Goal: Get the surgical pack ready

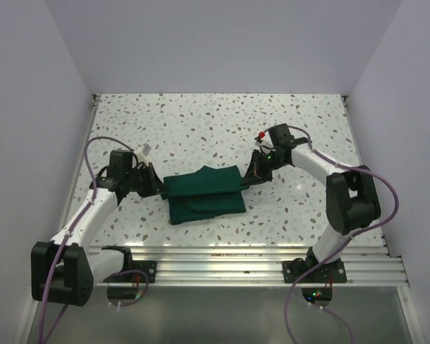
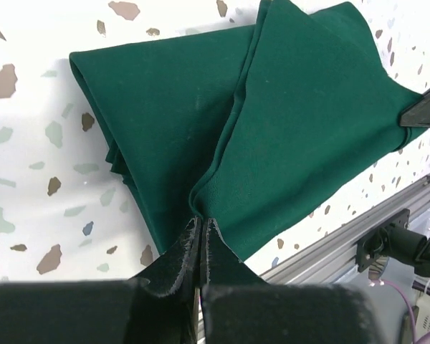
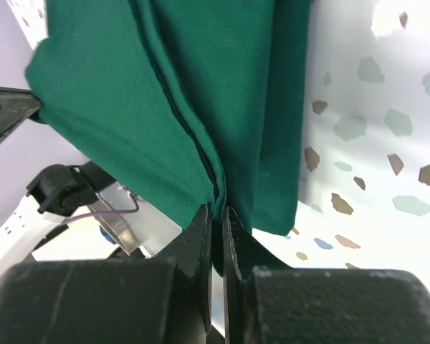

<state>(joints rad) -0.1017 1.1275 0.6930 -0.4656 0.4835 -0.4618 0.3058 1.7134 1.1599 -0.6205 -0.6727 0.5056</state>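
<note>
Currently | drape seen folded to a bundle, held between the jaws | left jaws clamped on one end | right jaws clamped on other end | final fold judged outstanding

Drape: plain matte dk green. Table: white w/ grey, brown & bluish specks. L arm, R arm: white links, blk joints. Cable is purple. Walls: pale lilac. Rail at 6 o'clock: silver.

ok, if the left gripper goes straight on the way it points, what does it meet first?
The green cloth. The left gripper is shut on its near edge, so going on would likely just push into the folded bundle lying ahead.
</note>
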